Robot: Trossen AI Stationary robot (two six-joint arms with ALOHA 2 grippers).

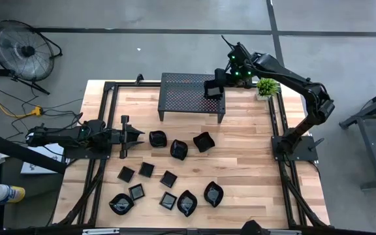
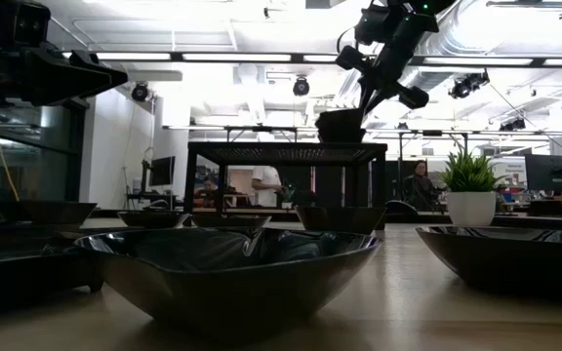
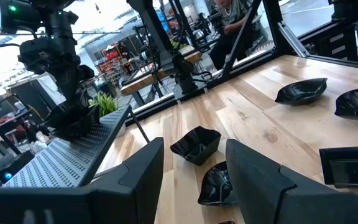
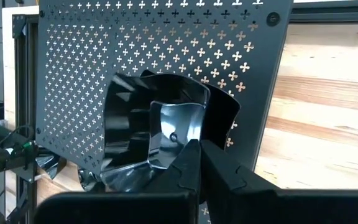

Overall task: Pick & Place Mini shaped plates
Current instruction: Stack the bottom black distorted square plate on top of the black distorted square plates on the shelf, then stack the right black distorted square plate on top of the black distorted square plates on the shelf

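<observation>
Several glossy black mini plates lie on the wooden table's near half, such as a wavy one [image 1: 179, 149], a flat square [image 1: 147, 170] and a leaf form [image 1: 213, 194]. My right gripper [image 4: 194, 146] is shut on one wavy-edged plate [image 4: 166, 124] over the right end of the black perforated rack [image 1: 188, 98]. In the low view this plate [image 2: 341, 125] sits at the height of the rack's top. My left gripper [image 1: 132, 135] waits open near the table's left side, level, its fingers [image 3: 148, 174] pointing toward the plates. My right gripper pinches the wavy plate's rim [image 4: 182, 140] between its two fingers. It comes from above, pointing down at the rack. The plate is tilted in the hold, with its underside at the rack's top surface [image 2: 291, 148]. Whether it rests there, I cannot tell.
A small potted plant [image 1: 266, 87] stands just right of the rack, close to my right arm. Dark frame rails [image 1: 100, 124] run along the table's left and right sides. Bare wood lies between the rack and the plates and on the right side [image 1: 253, 163]. People sit in the room beyond.
</observation>
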